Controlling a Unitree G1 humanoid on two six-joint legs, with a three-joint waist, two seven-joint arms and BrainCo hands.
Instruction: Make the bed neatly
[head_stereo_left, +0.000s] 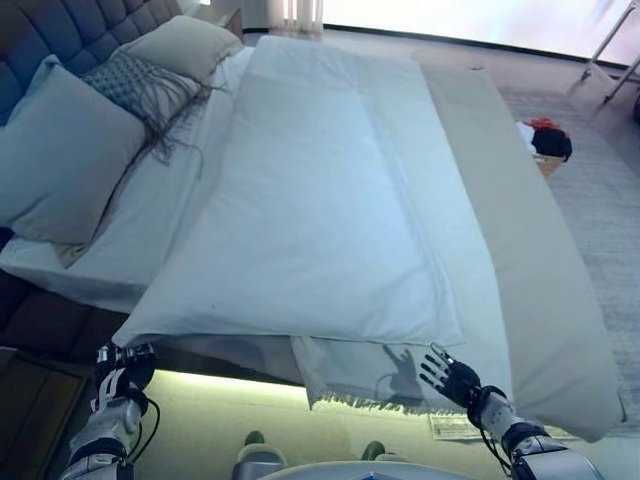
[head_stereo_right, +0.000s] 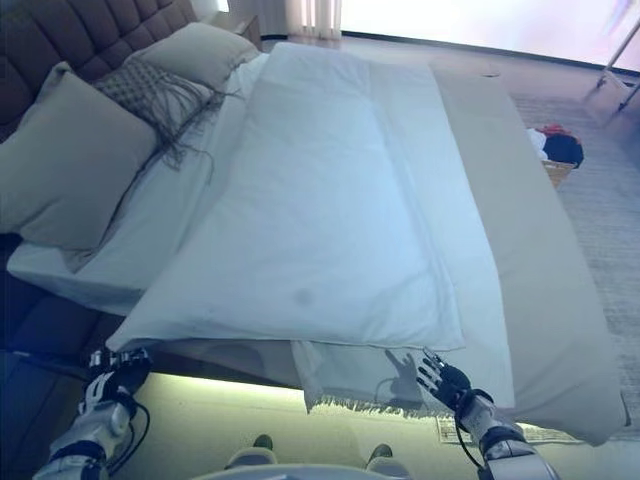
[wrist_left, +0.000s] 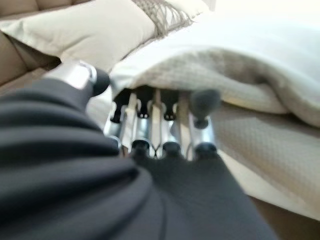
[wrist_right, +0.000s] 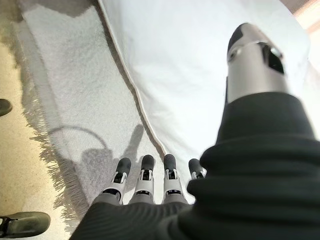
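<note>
A white duvet (head_stereo_left: 320, 220) lies folded along the middle of the bed, its near edge hanging over the side. A beige cover (head_stereo_left: 530, 260) lies across the foot end at the right. A white fringed throw (head_stereo_left: 350, 380) hangs from under the duvet down the near side. Two beige pillows (head_stereo_left: 60, 160) and a grey fringed cushion (head_stereo_left: 140, 85) lie at the head end on the left. My left hand (head_stereo_left: 120, 368) is low, just under the duvet's near left corner, fingers closed on the duvet's edge. My right hand (head_stereo_left: 450, 378) is open, fingers spread, just in front of the throw.
A tufted headboard (head_stereo_left: 70, 25) stands at the far left, a dark nightstand (head_stereo_left: 30, 400) at the lower left. A basket of clothes (head_stereo_left: 545, 145) sits on the grey rug (head_stereo_left: 600, 210) beyond the bed. A paper (head_stereo_left: 450, 428) lies on the floor by my right hand.
</note>
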